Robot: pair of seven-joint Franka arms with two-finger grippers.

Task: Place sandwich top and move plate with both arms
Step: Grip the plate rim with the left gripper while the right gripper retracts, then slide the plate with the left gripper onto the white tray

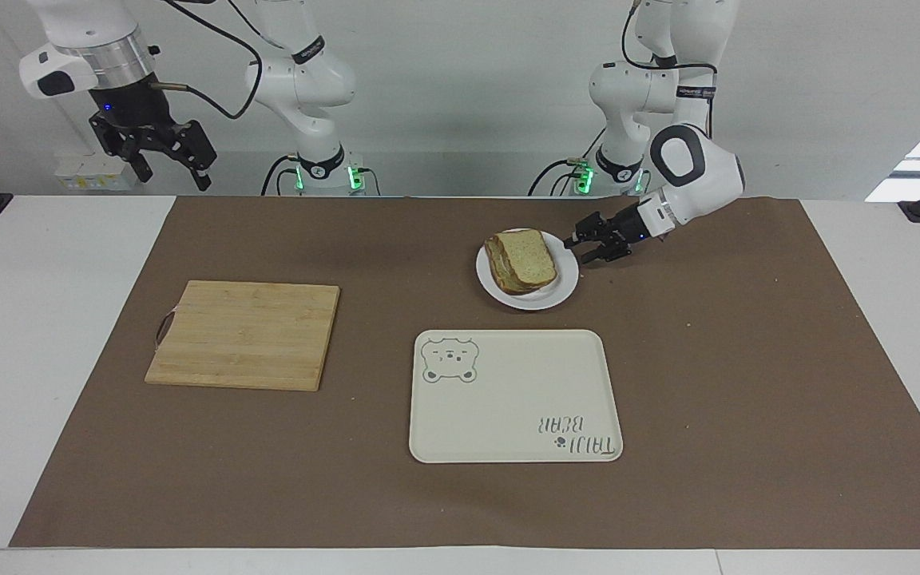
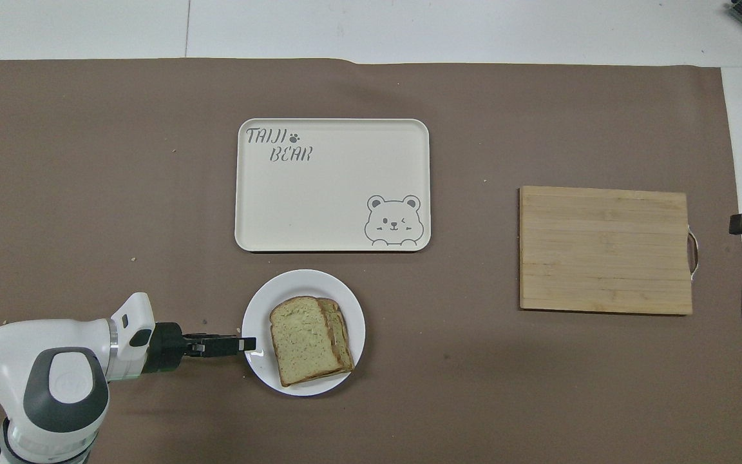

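Low at the plate's (image 1: pixel 528 299) rim, my left gripper (image 1: pixel 576 245) reaches in slanting downward from the left arm's end of the table, its fingertips at the edge of the white rim. Its jaws look partly closed around that rim, though from here I cannot tell whether they actually grip it or only straddle it. On the plate lies the sandwich top (image 1: pixel 525 257), a pale speckled slice stacked on another slice, a little askew. My right gripper (image 1: pixel 166 165) hangs high in the air at the right arm's end of the table, fingers spread wide and holding nothing. Farther from me than the plate sits the cream tray (image 1: pixel 508 415) with its bear drawing. A wooden cutting board (image 1: pixel 244 334) lies toward the right arm's end.
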